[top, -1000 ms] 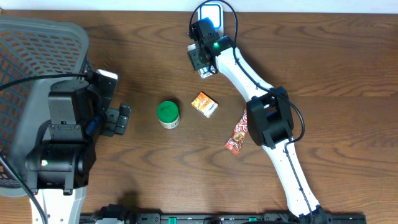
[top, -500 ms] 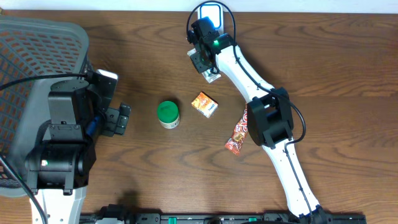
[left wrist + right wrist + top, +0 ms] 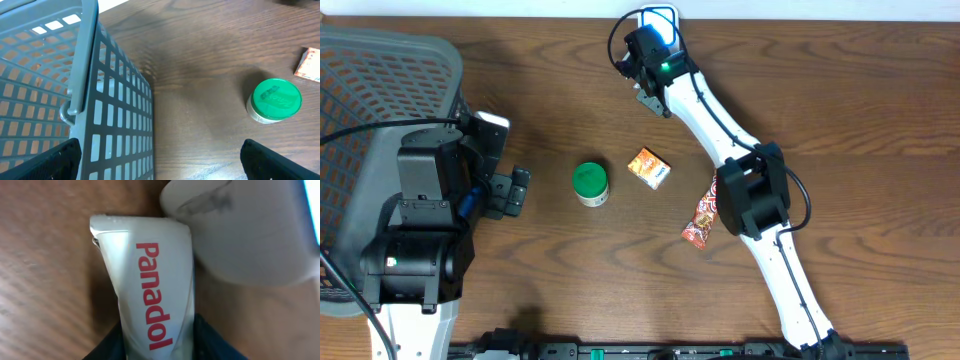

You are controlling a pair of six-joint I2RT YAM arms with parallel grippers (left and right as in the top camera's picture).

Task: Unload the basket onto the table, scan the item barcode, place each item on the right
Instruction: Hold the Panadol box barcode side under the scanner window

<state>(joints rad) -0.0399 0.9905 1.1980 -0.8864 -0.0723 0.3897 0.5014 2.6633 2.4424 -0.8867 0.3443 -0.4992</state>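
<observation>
A white box printed "Panadol" (image 3: 145, 280) fills the right wrist view, with my right gripper (image 3: 157, 336) shut on its lower end. The box's far end lies right beside the white scanner (image 3: 250, 230), which overhead shows as a white, blue-lit device (image 3: 660, 18) at the table's back edge. Overhead, the right gripper (image 3: 642, 80) sits just below the scanner and hides the box. No barcode shows on the visible face. My left gripper (image 3: 160, 162) stands wide open by the basket, holding nothing; overhead, that left gripper (image 3: 515, 190) is at the left.
A grey mesh basket (image 3: 370, 100) fills the left side, its wall (image 3: 125, 115) close under the left gripper. On the table lie a green-lidded jar (image 3: 589, 183), a small orange box (image 3: 648, 168) and a red sachet (image 3: 701, 212).
The right gripper tightened on the Panadol box and carried it up towards the scanner. The left arm has stayed still.
</observation>
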